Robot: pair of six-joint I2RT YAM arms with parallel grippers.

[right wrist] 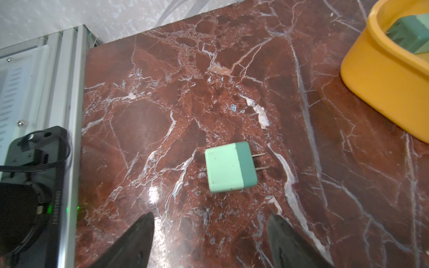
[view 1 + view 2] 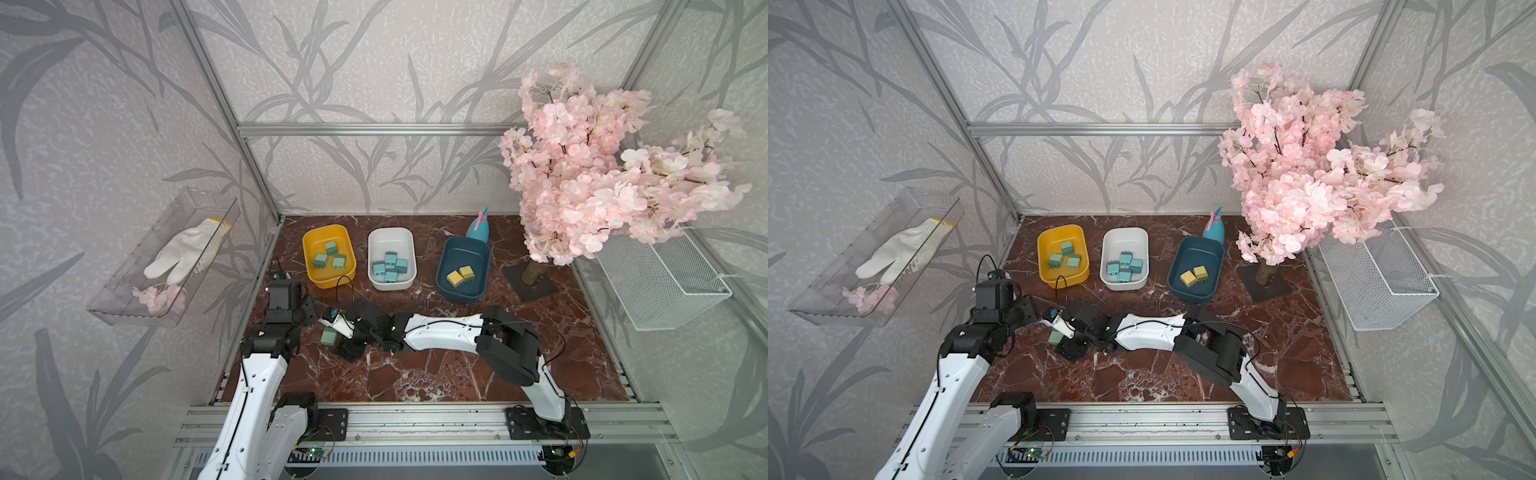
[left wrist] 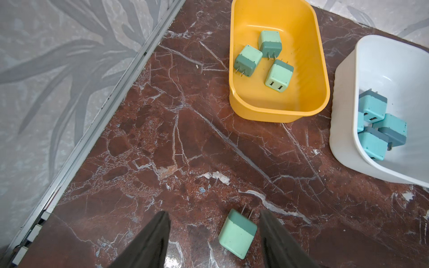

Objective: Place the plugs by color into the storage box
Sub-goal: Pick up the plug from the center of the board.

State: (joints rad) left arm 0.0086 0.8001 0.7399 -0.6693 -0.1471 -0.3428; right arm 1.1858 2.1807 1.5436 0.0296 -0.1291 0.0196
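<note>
On the red marble table (image 2: 457,374) only one sage green cube plug (image 3: 238,234) lay unsorted; left gripper (image 3: 214,213) and right gripper (image 1: 211,215) stood wide, empty.

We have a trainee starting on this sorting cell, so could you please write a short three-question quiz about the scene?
1. True or false: the right pincer is clamped on the loose green plug.
2. How many green plugs lie in the yellow tub?
3. Which tub holds the yellow plugs? A yellow, B white, C dark blue.

Key: 1 false, it is open and the plug lies free on the table; 2 three; 3 C, the dark blue tub.
</note>
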